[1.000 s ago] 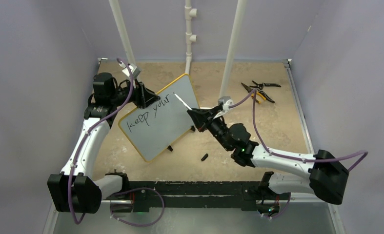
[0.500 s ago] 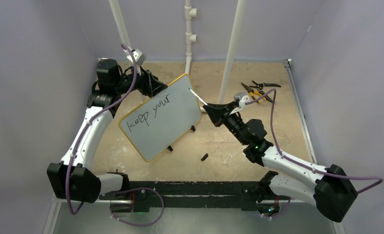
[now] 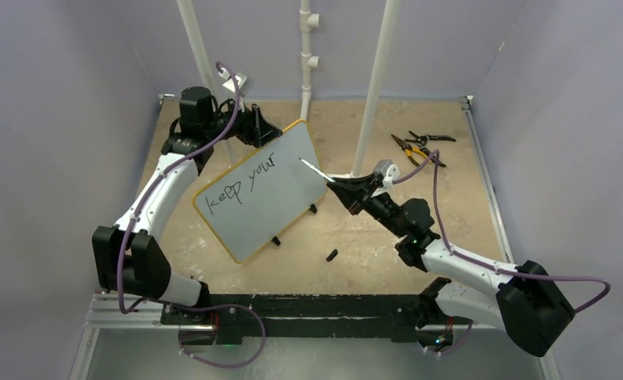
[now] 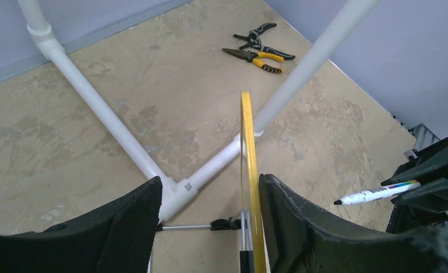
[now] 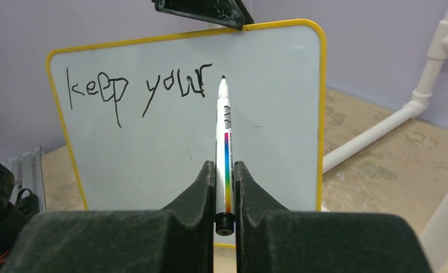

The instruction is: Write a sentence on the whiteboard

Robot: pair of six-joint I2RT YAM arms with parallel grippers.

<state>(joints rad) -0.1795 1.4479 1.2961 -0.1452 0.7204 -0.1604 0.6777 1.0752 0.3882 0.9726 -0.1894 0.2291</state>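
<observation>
Purple walls (image 3: 55,119) stand all round a sandy table (image 3: 450,229), and white pipes (image 3: 375,87) rise from the back of it. Next biggest is the whiteboard (image 3: 264,206), which stands tilted on its little black feet on the left half of the table. At its top corner sits the left claw (image 3: 273,133). Its two jaws are apart, one on each side of the yellow rim, so it is not pinching the board. The right claw (image 5: 224,170) is squeezed tight on a marker (image 5: 224,122), whose tip points at the board but hangs a little off it. Some pliers (image 3: 419,146) lie far back on the right, and a small black bit (image 3: 332,255), maybe the pen's cap, lies in front of the board. The sentence (image 5: 136,91) only says "keep your", so I think more words are needed. If the pen pushes while nothing grips the board, the board could tip back or slide, and the letters would go wobbly.
</observation>
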